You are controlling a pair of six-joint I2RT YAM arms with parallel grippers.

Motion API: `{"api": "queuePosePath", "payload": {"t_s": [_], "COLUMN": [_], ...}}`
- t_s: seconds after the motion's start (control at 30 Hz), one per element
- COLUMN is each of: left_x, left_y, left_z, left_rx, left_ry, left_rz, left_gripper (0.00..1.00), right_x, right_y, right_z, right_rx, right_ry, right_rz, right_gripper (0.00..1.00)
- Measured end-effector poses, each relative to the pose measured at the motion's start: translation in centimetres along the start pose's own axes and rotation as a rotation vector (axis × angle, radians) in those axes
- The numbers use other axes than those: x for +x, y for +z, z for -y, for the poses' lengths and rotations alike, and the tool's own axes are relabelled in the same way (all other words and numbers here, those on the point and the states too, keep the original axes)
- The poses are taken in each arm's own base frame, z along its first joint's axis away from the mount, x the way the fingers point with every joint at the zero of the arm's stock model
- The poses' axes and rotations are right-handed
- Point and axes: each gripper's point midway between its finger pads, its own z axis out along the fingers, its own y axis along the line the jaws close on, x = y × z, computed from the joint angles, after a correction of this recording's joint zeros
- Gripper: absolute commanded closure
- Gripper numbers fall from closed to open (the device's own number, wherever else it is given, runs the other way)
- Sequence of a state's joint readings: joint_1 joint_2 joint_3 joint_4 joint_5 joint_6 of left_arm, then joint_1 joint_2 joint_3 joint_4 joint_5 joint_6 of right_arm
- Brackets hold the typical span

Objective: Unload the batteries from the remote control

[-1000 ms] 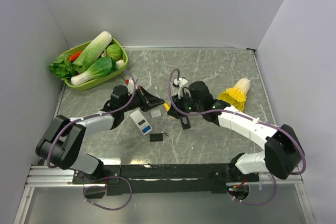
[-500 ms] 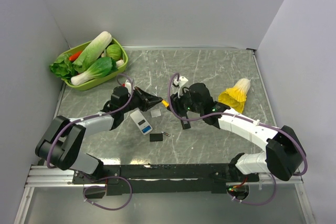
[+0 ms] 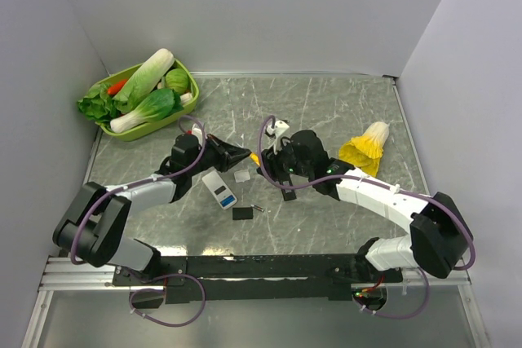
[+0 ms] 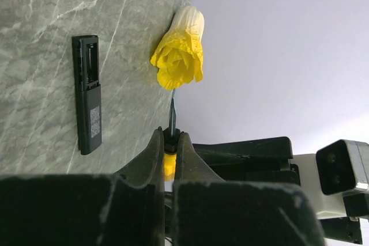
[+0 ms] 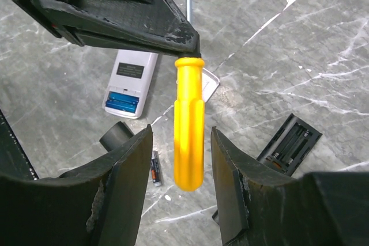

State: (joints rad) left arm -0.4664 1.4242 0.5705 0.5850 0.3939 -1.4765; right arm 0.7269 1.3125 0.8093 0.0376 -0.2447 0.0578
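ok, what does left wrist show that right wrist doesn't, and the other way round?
Left wrist only: the yellow cabbage, and the metal shaft of the screwdriver poking past the left gripper. Right wrist only: the white remote with blue batteries seated in it, a loose battery lying near it, and the right gripper open around the yellow handle, gaps on both sides. Both: the screwdriver clamped at its neck by the left gripper, and the black remote with its compartment open.
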Motion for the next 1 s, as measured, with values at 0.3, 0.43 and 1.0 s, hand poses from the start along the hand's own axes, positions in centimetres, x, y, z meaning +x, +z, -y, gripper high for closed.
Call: {"api": "queuePosePath", "payload": {"t_s": [0.3, 0.43, 1.0], "left_x": [0.1, 0.2, -8.8], "left_y": [-0.3, -0.3, -8.4], "left_z": [-0.8, -1.6, -8.2], "left_rx": [-0.012, -0.047, -0.582], "left_ry": [-0.034, -0.028, 0.080], "left_rz": [0.004, 0.002, 0.482], "left_gripper": [0.81, 0.36, 0.28], "right_x": [0.3, 0.5, 2.8], "right_y": [0.4, 0.4, -3.7], "right_z": [0.2, 0.4, -0.7], "right_rx": [0.013, 0.019, -0.027], "right_ry": [0.002, 0.002, -0.064], "right_rz": [-0.004, 0.003, -0.343], "right_gripper": [1.00, 1.00, 1.00]}}
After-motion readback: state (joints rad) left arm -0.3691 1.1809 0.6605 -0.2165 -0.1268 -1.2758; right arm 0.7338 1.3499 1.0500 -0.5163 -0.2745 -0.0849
